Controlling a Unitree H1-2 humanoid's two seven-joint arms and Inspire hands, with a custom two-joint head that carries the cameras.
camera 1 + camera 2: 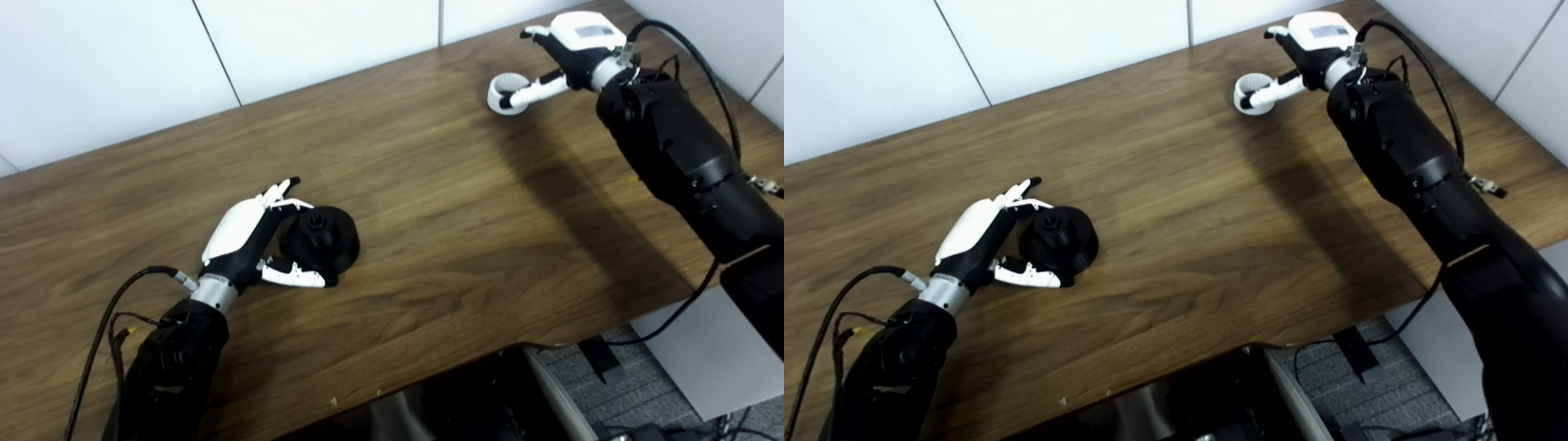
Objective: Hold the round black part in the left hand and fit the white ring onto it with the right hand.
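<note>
The round black part rests on the wooden table at the near left, with a small knob on top. My left hand is open beside it on its left. Its fingers reach past the part's far side and its thumb lies along the near side. The white ring lies flat at the far right of the table. My right hand is just right of the ring and open. Its thumb stretches over the ring's rim into the opening, while its fingers stay apart from the ring.
White wall panels stand right behind the table's far edge. The near table edge runs along the bottom, with a dark chair and grey floor below it. Cables hang from both forearms.
</note>
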